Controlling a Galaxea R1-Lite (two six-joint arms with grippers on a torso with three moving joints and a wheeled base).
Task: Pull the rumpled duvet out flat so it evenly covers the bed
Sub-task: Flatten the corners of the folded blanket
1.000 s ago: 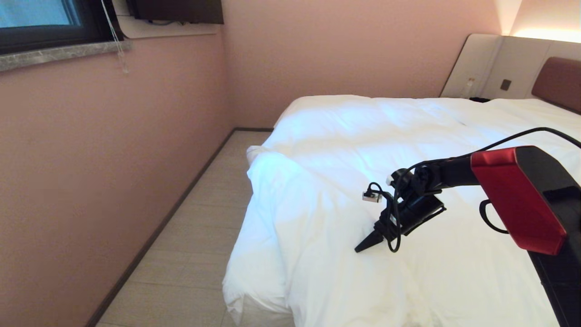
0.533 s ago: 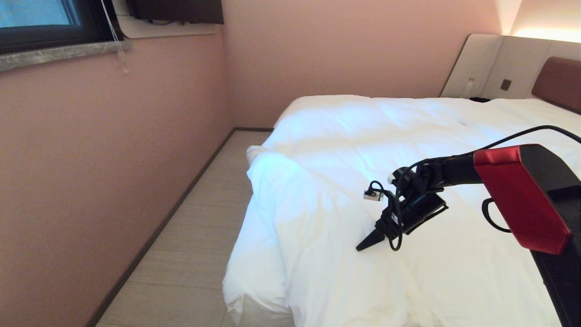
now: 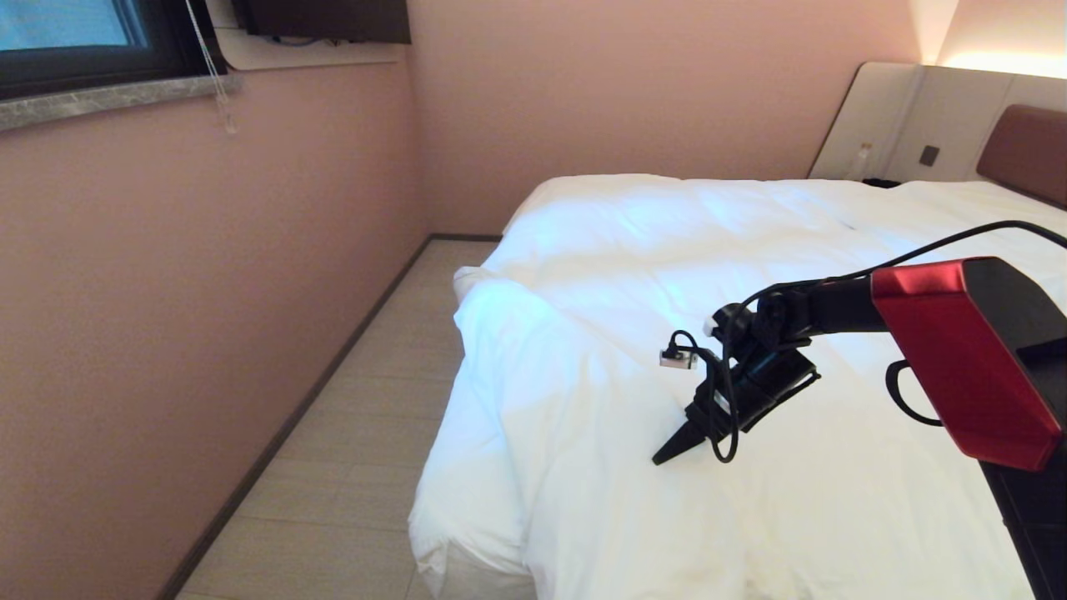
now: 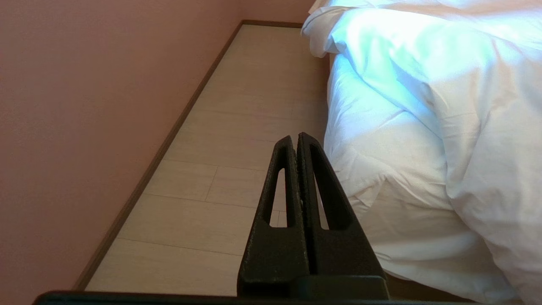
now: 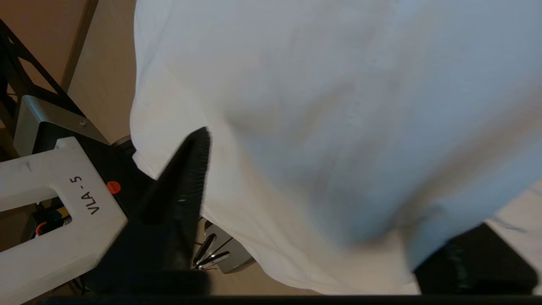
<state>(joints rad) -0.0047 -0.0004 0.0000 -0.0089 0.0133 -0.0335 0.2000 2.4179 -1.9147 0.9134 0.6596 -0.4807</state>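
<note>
Pink walls and pale plank flooring (image 3: 350, 450) fill the left half of the head view, and the low bed (image 3: 1021, 150) with its brown padded headboard takes the right half. On it lies the thick, puffy white duvet (image 3: 633, 275), spread from centre frame to the right edge, with a rumpled fold bunched at its near-left corner and hanging toward the floor.

I have the right gripper (image 3: 679, 442) at lower centre-right of the head view, pointed down and to the left onto the duvet's near section. In the right wrist view its two black fingers (image 5: 186, 178) stand apart with a swell of white cloth between them (not yet pinched, as far as I can tell), so I read it as partly open and straddling fabric, holding nothing.

The rumpled corner lies left of that gripper in the head view, and the duvet's long axis runs up and right toward the headboard. The right arm is plainly the nearer one.

My left gripper (image 4: 298, 140) is parked low beside the bed, fingers pressed together, over bare floor.
</note>
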